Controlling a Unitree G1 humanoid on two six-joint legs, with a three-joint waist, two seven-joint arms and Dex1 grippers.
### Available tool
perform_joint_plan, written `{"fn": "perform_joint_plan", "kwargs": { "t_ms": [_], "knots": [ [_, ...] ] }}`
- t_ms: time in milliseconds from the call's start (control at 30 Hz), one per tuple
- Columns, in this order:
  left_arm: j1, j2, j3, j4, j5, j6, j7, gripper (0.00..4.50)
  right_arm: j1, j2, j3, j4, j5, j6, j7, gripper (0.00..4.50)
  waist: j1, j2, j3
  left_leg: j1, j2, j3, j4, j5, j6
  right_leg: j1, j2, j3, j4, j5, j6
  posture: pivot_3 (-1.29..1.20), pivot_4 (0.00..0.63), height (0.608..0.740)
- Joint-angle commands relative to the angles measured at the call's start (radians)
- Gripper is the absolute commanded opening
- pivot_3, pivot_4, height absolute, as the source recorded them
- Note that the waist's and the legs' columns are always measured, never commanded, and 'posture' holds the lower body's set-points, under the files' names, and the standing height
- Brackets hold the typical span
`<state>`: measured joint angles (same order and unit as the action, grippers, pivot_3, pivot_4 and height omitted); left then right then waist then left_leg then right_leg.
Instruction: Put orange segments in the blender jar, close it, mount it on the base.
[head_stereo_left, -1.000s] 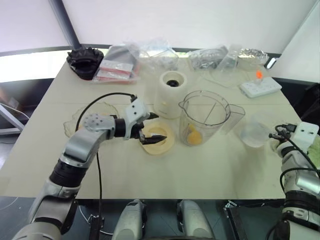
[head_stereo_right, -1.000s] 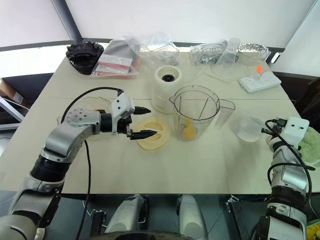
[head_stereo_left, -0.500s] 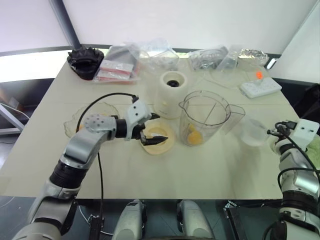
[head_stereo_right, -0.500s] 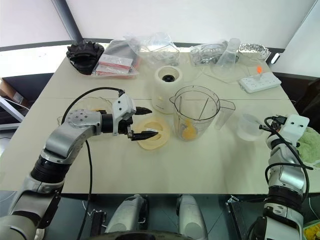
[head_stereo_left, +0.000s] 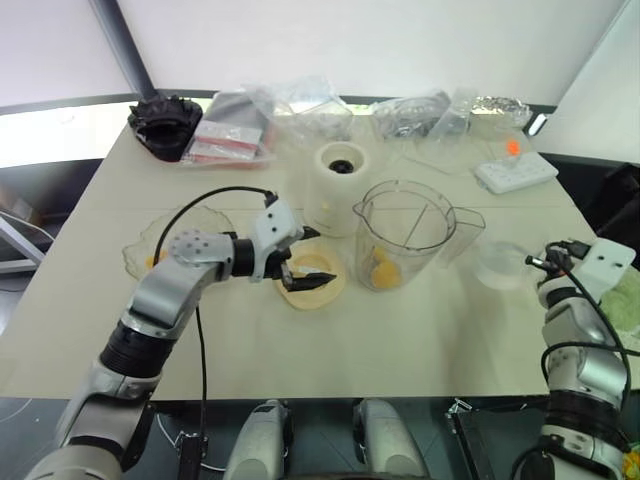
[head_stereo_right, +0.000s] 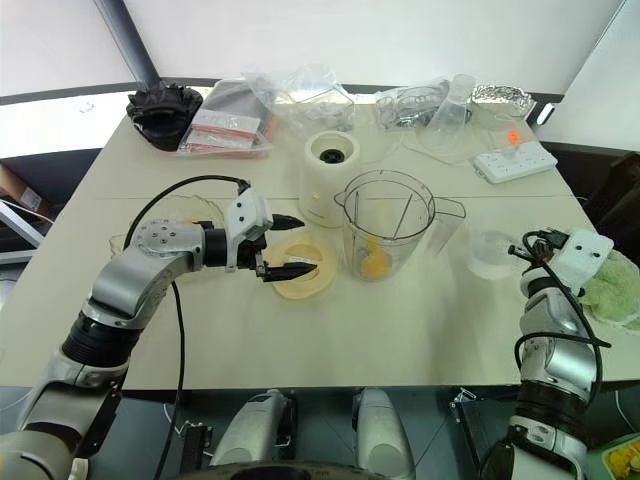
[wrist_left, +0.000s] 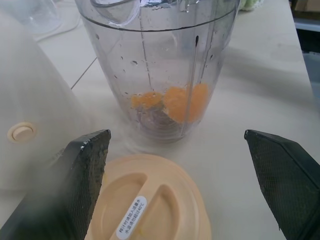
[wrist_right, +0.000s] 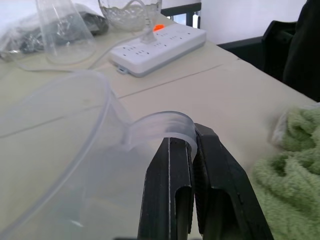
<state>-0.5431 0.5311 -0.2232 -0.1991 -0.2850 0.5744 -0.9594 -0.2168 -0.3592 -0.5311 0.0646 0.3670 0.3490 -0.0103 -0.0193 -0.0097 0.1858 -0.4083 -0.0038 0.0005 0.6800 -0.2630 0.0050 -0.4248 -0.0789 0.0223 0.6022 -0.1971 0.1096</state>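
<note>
The clear blender jar (head_stereo_left: 405, 235) stands upright mid-table, its top uncovered, with orange segments (wrist_left: 172, 102) at its bottom. Just behind it to the left is the cream base (head_stereo_left: 340, 185), dark socket up. A flat cream lid (head_stereo_left: 312, 280) lies on the table left of the jar. My left gripper (head_stereo_left: 315, 258) is open, its fingers astride the lid's near side and pointing at the jar. At the table's right edge my right gripper (wrist_right: 192, 145) is shut on the loop handle of a small clear plastic cup (head_stereo_left: 500, 262).
A shallow glass dish (head_stereo_left: 165, 245) sits at the left. A white power strip (head_stereo_left: 515, 172), plastic bags (head_stereo_left: 300, 110) and a black object (head_stereo_left: 160, 112) line the far edge. A green cloth (wrist_right: 290, 150) lies right of the cup.
My right gripper has shifted a little to the left and up with the clear cup's handle between its fingers. The left arm has stayed put.
</note>
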Motion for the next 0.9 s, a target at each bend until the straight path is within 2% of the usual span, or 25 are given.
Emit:
{"fn": "perform_joint_plan", "kwargs": {
  "t_ms": [33,300,467,567,900],
  "knots": [
    [0.003,0.004,-0.009,-0.029,-0.001,-0.021,-0.009,4.50,-0.045,0.010,-0.007,-0.136,0.037,0.012,-0.028,0.01,0.001,0.002,0.001,0.000,0.000,0.000,0.000,0.000,0.000,0.000,0.000,0.000,0.000,0.000,0.000,0.00,0.150,0.740],
    [-0.003,0.007,-0.011,-0.024,0.001,-0.026,-0.018,4.50,-0.131,0.048,-0.031,-0.225,0.114,0.086,-0.106,0.01,0.005,0.004,0.002,-0.001,0.000,0.000,-0.001,0.000,0.000,-0.001,0.000,0.000,0.000,0.000,0.000,0.00,0.150,0.740],
    [-0.001,0.010,-0.009,-0.031,-0.002,-0.021,-0.017,4.50,-0.195,0.013,-0.026,-0.247,0.128,0.125,-0.127,0.01,0.004,0.004,0.002,-0.001,0.000,0.000,-0.001,0.000,0.000,-0.002,0.000,0.000,0.000,0.000,0.000,0.00,0.150,0.740],
    [-0.002,-0.001,0.009,-0.035,-0.023,0.000,-0.006,4.50,-0.235,-0.038,-0.014,-0.251,0.118,0.140,-0.109,0.01,0.003,0.004,0.002,-0.001,0.000,0.001,-0.001,0.000,0.000,-0.002,0.000,0.000,0.000,0.000,0.000,0.00,0.150,0.740],
    [-0.019,-0.081,0.180,-0.048,-0.216,0.099,0.060,4.50,-0.348,-0.209,0.040,-0.269,0.114,0.220,-0.001,0.01,0.002,0.004,0.003,-0.001,-0.001,0.001,-0.002,0.000,0.000,-0.002,0.000,0.000,0.000,0.000,0.000,0.00,0.150,0.740]
  ]
}}
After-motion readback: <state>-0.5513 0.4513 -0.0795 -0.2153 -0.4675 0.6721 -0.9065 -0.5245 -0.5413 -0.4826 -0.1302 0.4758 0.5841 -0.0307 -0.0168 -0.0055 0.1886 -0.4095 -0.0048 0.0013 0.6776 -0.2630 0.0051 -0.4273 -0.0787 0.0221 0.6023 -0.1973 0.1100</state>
